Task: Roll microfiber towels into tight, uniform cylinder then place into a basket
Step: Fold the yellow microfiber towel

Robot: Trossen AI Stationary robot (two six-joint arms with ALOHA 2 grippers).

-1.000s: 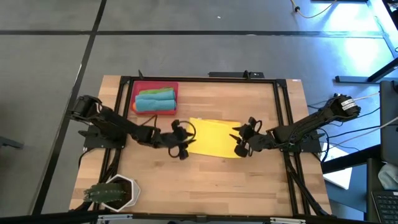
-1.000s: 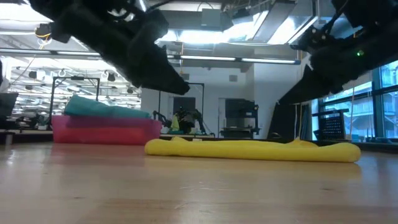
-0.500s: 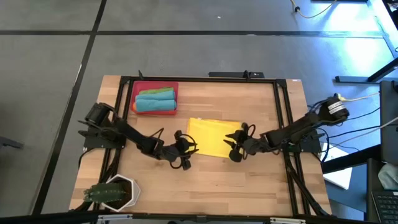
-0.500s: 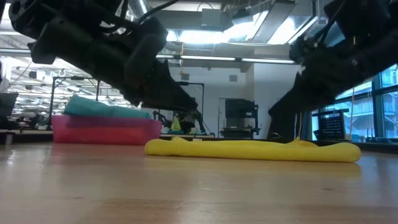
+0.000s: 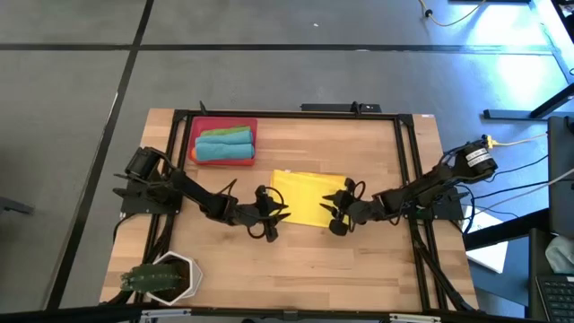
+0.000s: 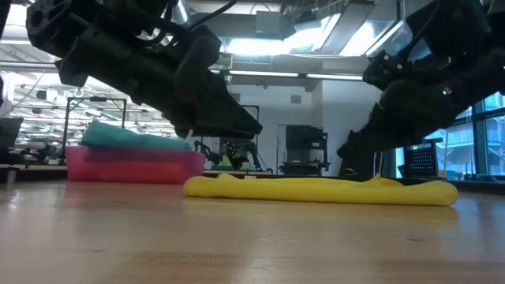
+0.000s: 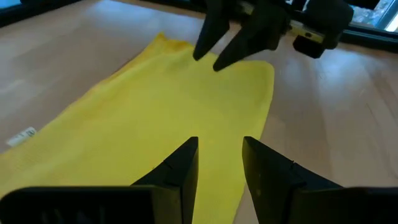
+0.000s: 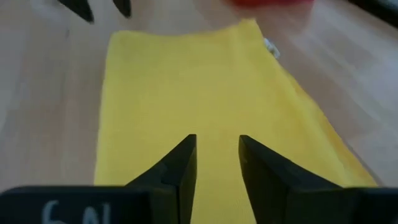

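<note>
A yellow microfiber towel point(image 5: 308, 198) lies flat on the wooden tabletop point(image 5: 359, 269), near the middle. The left gripper point(image 5: 272, 218) hovers at the towel's near left corner and the right gripper point(image 5: 334, 215) at its near right corner, facing each other across the cloth. In both wrist views each arm's jaws stand parted by a narrow gap with nothing between them, the yellow cloth just below.

The red basket point(image 5: 223, 141) sits at the far left of the tabletop, well apart from the yellow towel, and already holds rolled towels: two teal-blue ones point(image 5: 221, 150) and a green one point(image 5: 224, 134), with a sliver of orange at the edge. A white hexagonal plant pot point(image 5: 165, 276) stands at the near left corner.

The step in hand looks like taking hold of the near edge to begin rolling. For a tight, even cylinder, both jaws would best pinch the same edge at matching height and turn it over together, keeping the cloth taut between them.
</note>
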